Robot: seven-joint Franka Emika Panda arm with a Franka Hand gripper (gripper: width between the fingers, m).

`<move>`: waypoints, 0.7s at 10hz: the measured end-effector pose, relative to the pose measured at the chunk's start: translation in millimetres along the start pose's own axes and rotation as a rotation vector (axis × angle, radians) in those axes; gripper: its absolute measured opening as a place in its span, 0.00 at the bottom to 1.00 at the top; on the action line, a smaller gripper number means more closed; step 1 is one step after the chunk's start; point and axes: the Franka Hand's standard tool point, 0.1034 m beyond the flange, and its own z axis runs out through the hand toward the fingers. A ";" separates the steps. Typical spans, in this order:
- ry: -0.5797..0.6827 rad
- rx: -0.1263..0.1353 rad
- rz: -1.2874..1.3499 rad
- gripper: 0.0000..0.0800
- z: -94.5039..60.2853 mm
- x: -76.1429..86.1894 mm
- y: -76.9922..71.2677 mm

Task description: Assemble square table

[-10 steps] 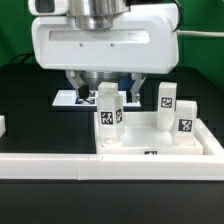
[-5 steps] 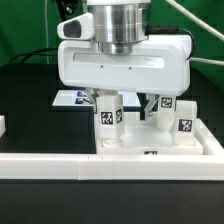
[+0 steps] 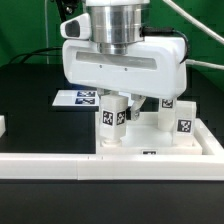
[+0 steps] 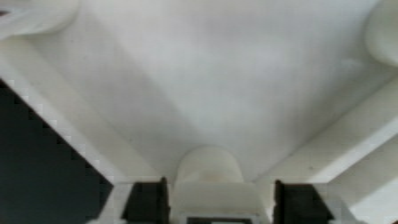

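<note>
White plastic item: square table top, rim partly behind the border rail.
Leg block: upright on the top's corner nearest the exterior view's left, upper end hidden.
Gripper: fingers on either side of this leg block; grip cannot be told.
Other leg blocks: one beside the far rim; one half hidden.
Marker board: behind the top, partly covered.

Lighting even and bright from overhead — white plastic near washed out, faint soft shadows only. Exterior view sharp enough; tags readable as patterns. Wrist view soft, blurred throughout — low contrast, edges indistinct.
</note>
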 end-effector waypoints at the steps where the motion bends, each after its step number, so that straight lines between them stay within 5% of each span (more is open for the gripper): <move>1: 0.000 0.000 0.067 0.36 0.0 0.0 -0.1; 5: 0.000 0.002 0.318 0.36 0.4 0.6 -0.6; 7: -0.001 0.039 0.565 0.36 0.4 10.8 -8.7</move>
